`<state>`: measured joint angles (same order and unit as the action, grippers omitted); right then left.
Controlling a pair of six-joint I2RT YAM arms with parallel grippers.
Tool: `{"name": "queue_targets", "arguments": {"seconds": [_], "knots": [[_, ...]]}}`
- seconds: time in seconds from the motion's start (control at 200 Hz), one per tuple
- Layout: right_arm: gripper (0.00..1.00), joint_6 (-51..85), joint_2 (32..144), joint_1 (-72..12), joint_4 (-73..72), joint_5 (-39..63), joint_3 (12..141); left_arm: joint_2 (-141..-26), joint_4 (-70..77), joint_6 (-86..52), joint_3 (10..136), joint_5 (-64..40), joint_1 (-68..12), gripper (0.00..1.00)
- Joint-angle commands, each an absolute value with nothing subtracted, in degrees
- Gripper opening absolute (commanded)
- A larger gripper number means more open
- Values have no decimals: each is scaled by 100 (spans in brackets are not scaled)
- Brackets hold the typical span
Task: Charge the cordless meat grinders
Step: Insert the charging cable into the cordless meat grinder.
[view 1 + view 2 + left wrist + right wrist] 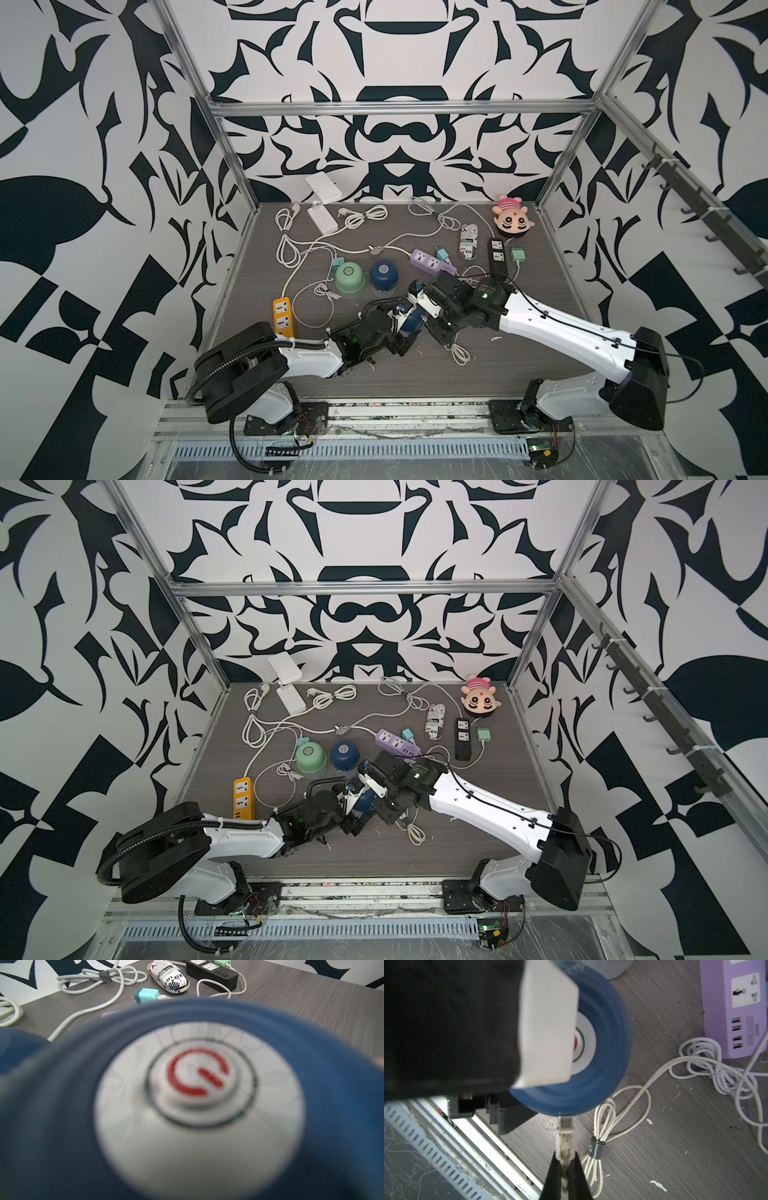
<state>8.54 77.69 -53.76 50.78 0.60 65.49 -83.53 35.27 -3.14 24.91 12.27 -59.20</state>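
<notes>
The right arm's fingers (pixel 552 1169) are pressed together on the white body of a cable plug (pixel 565 1136). The plug's long axis runs straight out from the fingertips toward the held navy grinder (pixel 604 1053). Its metal tip sits just beside the grinder's lower rim, and contact cannot be confirmed. No charging port is visible on that rim, so the alignment of tip and socket cannot be told.

The left arm's fingers (pixel 404 345) stand wide and are clamped on this same grinder, holding it tipped on its side. Its grey top button fills the left wrist view. The grinder hangs between the two arms, near the front edge of the worktop (pixel 519 332).

The next move appears to be a short push along the plug axis. The right arm should drive it while the left arm braces the grinder.

Beyond the held grinder, the mint grinder (pixel 350 277) and the second navy grinder (pixel 383 276) stand upright, side by side. Farther still lies the purple power strip (pixel 430 264).
</notes>
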Motion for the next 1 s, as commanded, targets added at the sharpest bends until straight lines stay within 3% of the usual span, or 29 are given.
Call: {"name": "queue_targets", "arguments": {"seconds": [0.0,0.995], "knots": [[0,800,7749,-5405,5133,-88,6600,-8183,3600,-323,2724,1104,-5883,56],[0,779,7919,-5421,4870,-212,6959,-8234,3355,-168,2716,937,-6033,49]]}}
